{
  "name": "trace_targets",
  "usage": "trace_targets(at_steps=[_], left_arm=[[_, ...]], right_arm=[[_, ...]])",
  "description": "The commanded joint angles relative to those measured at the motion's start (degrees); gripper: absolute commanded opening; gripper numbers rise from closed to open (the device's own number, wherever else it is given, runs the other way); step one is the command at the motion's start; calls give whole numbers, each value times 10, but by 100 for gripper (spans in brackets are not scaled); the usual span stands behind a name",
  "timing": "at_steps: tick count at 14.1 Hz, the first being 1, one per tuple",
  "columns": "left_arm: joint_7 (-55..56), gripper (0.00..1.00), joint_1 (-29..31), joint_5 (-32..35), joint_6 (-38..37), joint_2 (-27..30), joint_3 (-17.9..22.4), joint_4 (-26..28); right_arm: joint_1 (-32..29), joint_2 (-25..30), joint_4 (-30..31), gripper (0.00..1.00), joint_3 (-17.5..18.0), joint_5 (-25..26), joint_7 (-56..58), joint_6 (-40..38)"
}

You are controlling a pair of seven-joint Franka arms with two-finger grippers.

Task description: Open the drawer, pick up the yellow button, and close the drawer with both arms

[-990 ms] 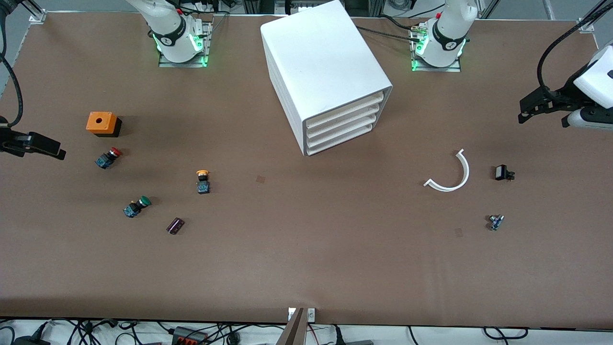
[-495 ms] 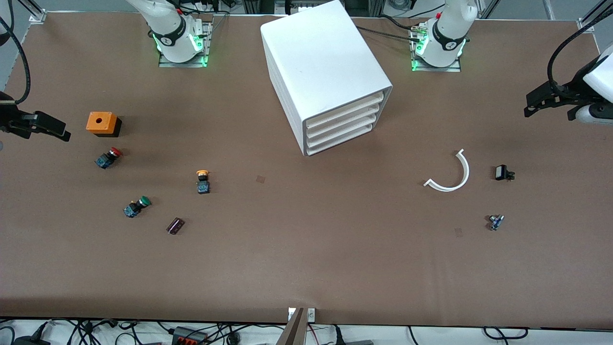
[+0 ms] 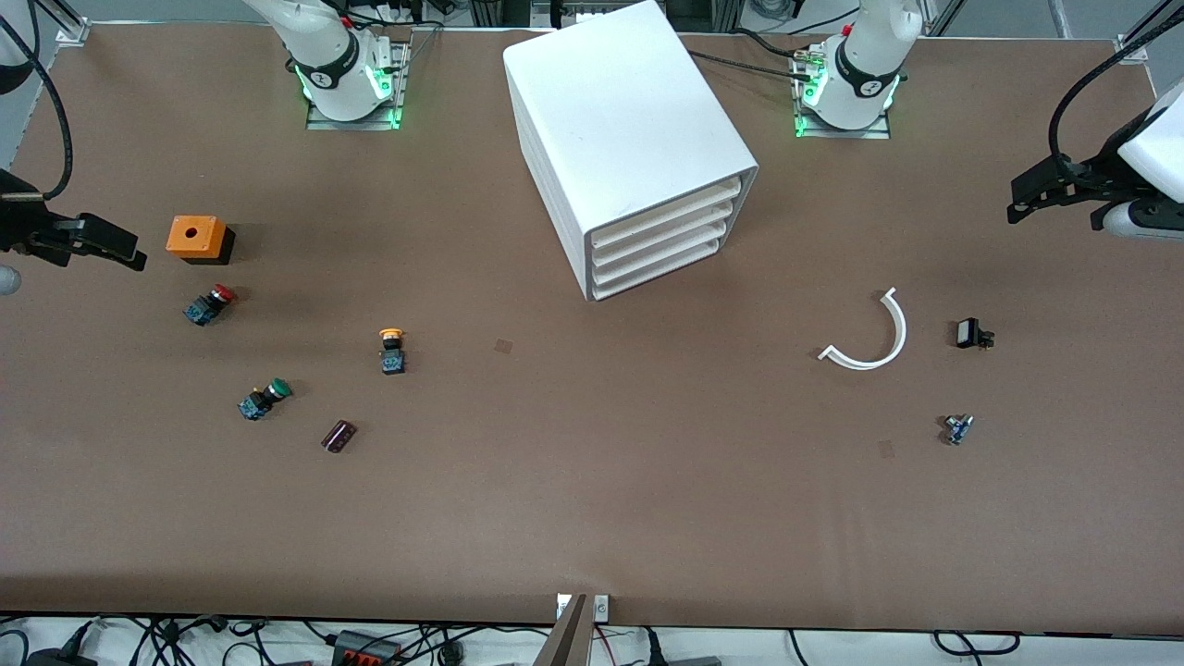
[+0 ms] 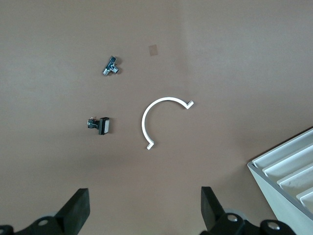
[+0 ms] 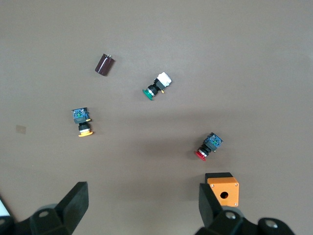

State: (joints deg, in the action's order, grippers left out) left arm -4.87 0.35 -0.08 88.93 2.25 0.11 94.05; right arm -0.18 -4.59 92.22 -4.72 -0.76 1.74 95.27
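The white cabinet point(image 3: 622, 129) stands mid-table near the arm bases, with four alike tray drawers point(image 3: 659, 242), all shut; its corner shows in the left wrist view point(image 4: 288, 171). The yellow-orange-capped button point(image 3: 392, 350) lies on the table toward the right arm's end and also shows in the right wrist view point(image 5: 82, 121). My right gripper point(image 3: 111, 245) hovers open and empty over the table beside the orange box; its jaws point(image 5: 144, 203) are wide apart. My left gripper point(image 3: 1029, 192) hovers open and empty over the left arm's end point(image 4: 145, 205).
An orange box point(image 3: 196, 238), a red-capped button point(image 3: 209, 303), a green-capped button point(image 3: 264, 398) and a dark cylinder point(image 3: 339, 436) lie around the yellow button. A white arc point(image 3: 874, 333), a black part point(image 3: 971, 333) and a small metal part point(image 3: 958, 428) lie toward the left arm's end.
Both grippers have shifted slightly over their ends of the table, the right one closer to the orange box. Nothing on the table has moved.
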Motion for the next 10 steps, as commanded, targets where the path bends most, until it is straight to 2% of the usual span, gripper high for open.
trace_targets(at_steps=[1, 10], left_arm=[[-10, 100, 1, 3, -13, -8, -2, -17], [-10, 100, 2, 3, -14, -7, -1, -18]], right_arm=[[1, 17, 15, 100, 1, 8, -4, 3], [1, 17, 15, 100, 1, 9, -2, -4]])
